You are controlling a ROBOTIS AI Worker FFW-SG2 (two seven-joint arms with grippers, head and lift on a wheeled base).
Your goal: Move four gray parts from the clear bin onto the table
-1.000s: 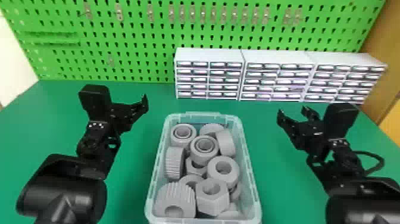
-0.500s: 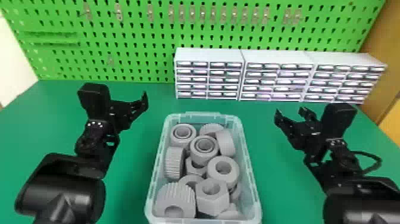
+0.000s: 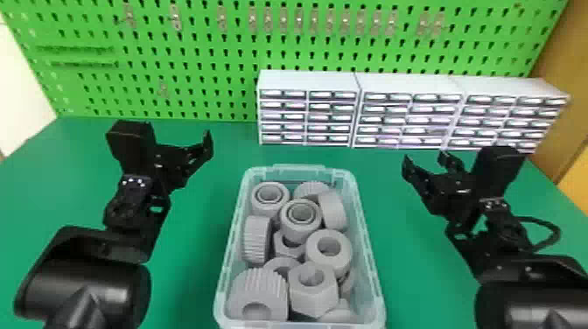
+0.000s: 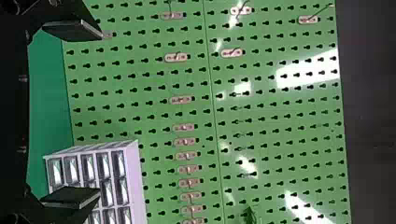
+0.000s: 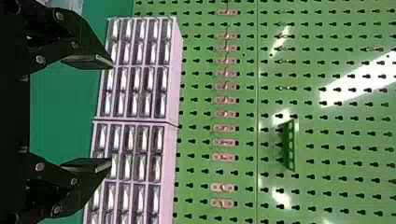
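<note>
The clear bin (image 3: pixel 372 267) stands in the middle of the green table, filled with several gray parts: ribbed rollers (image 3: pixel 257 238), rings (image 3: pixel 329 252) and a hex nut (image 3: pixel 313 292). To the bin's left, above the table, my left gripper (image 3: pixel 203 146) is open and empty. On the right side, my right gripper (image 3: pixel 426 164) is likewise open, holding nothing. In the left wrist view, the left gripper (image 4: pixel 86 114) has its fingers wide apart. The right wrist view has the right gripper (image 5: pixel 109 114) with its fingers apart too.
Behind the bin, white drawer cabinets (image 3: pixel 308 81) line the back of the table (image 3: pixel 197 262), against a green pegboard (image 3: pixel 210 83) with metal hooks. Table surface lies on both sides of the bin.
The right arm has moved slightly to the left, toward the bin. The left arm has shifted only a little. The bin and its gray parts are unchanged.
</note>
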